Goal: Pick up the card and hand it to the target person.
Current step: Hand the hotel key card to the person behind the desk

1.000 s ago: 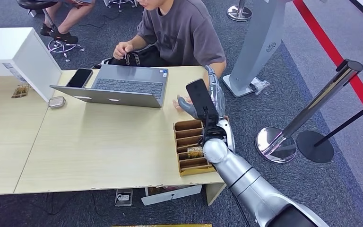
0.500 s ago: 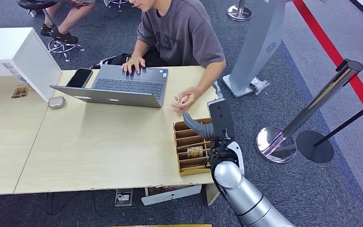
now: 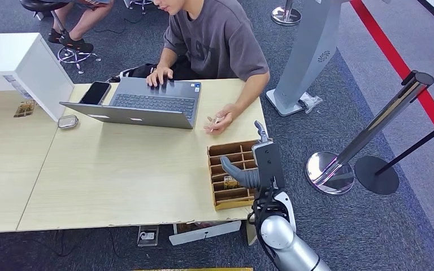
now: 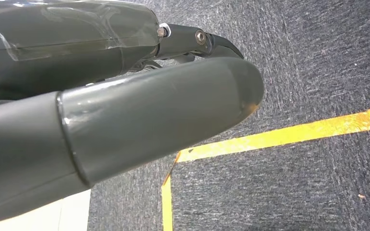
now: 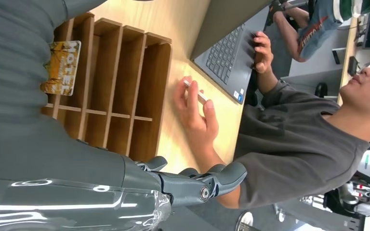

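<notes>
One card (image 3: 233, 182) lies in the wooden divided tray (image 3: 219, 151) at the table's right end, across a divider toward the near end, printed face up with "HOTEL" lettering that reads plainly in the right wrist view (image 5: 61, 67). I'd judge it thin, light and stiff, with a slick surface, lying flat on top of the thin partitions. That helps: the fingers could likely catch an edge and tip it up, since the partitions do not wall in its sides.

Robot's right hand (image 3: 247, 175) hangs just above the tray with the thumb jutting toward nine o'clock over the card; the fingers are apart and hold nothing. The left hand (image 4: 125, 120) hangs by the floor, over carpet with yellow tape (image 4: 274, 139); whether its fingers are curled or loose I cannot tell.

Seated at twelve o'clock from the tray, the person (image 3: 217, 39) rests one hand (image 3: 221, 118) on the table just beyond the tray's far end, with something small and pale between the fingers, and the other on the laptop (image 3: 147, 104). From the tray toward nine o'clock the bare tabletop (image 3: 118, 175) gives open room; at three o'clock the tray sits at the table's edge, with a stanchion (image 3: 373, 132) further off.
</notes>
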You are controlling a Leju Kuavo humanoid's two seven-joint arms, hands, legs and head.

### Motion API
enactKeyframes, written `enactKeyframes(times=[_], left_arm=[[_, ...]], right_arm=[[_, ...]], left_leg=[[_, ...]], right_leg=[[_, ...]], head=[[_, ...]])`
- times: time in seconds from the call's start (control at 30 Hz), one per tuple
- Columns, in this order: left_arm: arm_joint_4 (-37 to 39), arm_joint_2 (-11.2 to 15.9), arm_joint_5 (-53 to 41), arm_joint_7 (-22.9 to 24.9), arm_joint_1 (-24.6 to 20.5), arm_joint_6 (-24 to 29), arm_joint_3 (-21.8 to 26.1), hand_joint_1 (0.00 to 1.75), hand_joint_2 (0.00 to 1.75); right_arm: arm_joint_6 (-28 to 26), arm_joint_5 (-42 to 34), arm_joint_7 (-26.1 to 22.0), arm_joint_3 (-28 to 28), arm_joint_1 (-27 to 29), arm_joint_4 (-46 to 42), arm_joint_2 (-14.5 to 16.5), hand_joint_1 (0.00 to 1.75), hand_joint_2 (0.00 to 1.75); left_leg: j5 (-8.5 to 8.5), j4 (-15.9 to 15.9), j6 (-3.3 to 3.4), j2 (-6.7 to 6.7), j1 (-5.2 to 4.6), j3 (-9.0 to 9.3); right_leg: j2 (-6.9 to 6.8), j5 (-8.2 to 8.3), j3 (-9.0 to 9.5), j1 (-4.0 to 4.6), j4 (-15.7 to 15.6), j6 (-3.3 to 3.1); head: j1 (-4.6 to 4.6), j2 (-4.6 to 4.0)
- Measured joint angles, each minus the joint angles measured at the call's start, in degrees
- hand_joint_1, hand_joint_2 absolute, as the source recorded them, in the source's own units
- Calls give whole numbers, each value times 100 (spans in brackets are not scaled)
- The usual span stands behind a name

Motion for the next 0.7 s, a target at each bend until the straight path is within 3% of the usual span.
enactKeyframes(times=[0.7], left_arm=[[0,15,2,51,-3,21,14,0,0]], right_arm=[[-19,-689,-201,137,189,15,-6,0,175]], left_leg=[[0,-1,0,0,0,-1]], right_leg=[[-1,0,1,0,0,0]], head=[[-1,0]])
